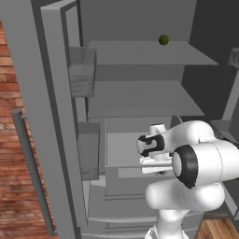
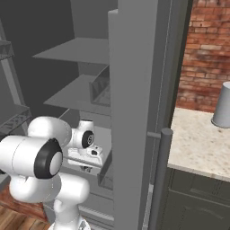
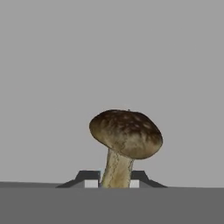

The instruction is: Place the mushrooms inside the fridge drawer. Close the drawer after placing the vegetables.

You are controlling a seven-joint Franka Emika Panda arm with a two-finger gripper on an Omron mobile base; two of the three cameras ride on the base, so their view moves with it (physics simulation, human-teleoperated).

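Note:
In the hand view my gripper is shut on the pale stem of a mushroom with a speckled, dark olive-brown cap, held upright against a plain grey surface. From the left base view the hand hangs over the fridge drawer, a pale grey box below the shelves that stands pulled out. The same hand sits low inside the fridge in the right base view. The olive-brown mushroom is out of view.
A small green ball rests on the top shelf. Ribbed door bins hang on the open left door, whose handle is close by. A grey canister stands on the counter to the right.

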